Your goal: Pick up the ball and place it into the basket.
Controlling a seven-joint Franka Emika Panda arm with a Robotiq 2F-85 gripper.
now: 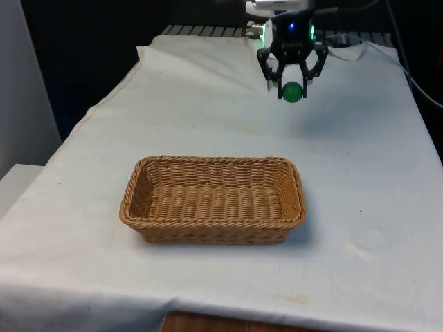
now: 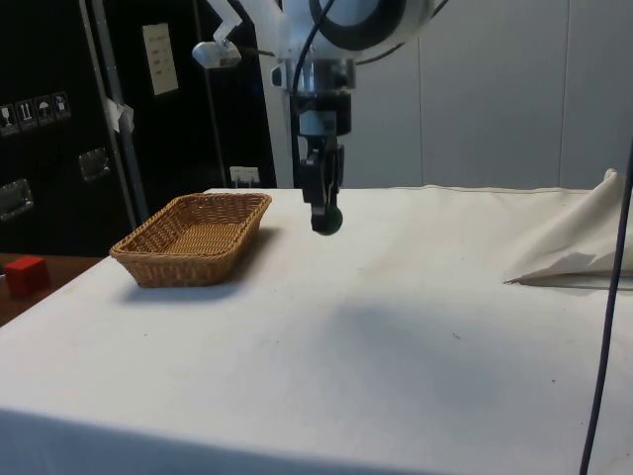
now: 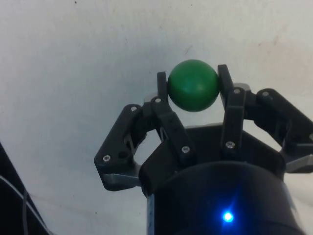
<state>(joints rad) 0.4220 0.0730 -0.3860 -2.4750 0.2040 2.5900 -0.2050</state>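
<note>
Ball [image 1: 293, 91]: green, round, smooth. Held off the counter [image 1: 208, 104] between the two black fingers of the hand [image 1: 293, 88], which is closed on it at about its widest part. The wrist view shows one finger [image 3: 163, 90] pressed to each side of the ball [image 3: 193, 85], with white cloth beneath and nothing touching the ball from below. A grip across the middle is presumably chosen because a sphere would squirt out if pinched higher or lower.

Hand: black, two-fingered, pointing straight down from the white arm. The side view places the hand [image 2: 325, 210] and ball [image 2: 326, 221] clear above the cloth, the height likely kept so the load passes over the basket rim rather than into its wall.

Basket [image 1: 213, 199]: woven, tan, rectangular, shallow, open-topped and holding nothing. It stands on the counter nearer the front camera than the ball and towards the front view's left of it. In the side view the basket [image 2: 193, 237] sits apart from the hanging ball, with bare cloth between them.

Cloth: white, covering the counter, bunched in a fold [image 2: 574, 247] well apart from the working area.

Red block [image 2: 26, 274]: off the counter, beside it, no part of the task.

Status, as judged: pick-up done, carry in hand; release over the basket not yet done. Risk: a ball dropped from height may bounce out of so shallow a container.
</note>
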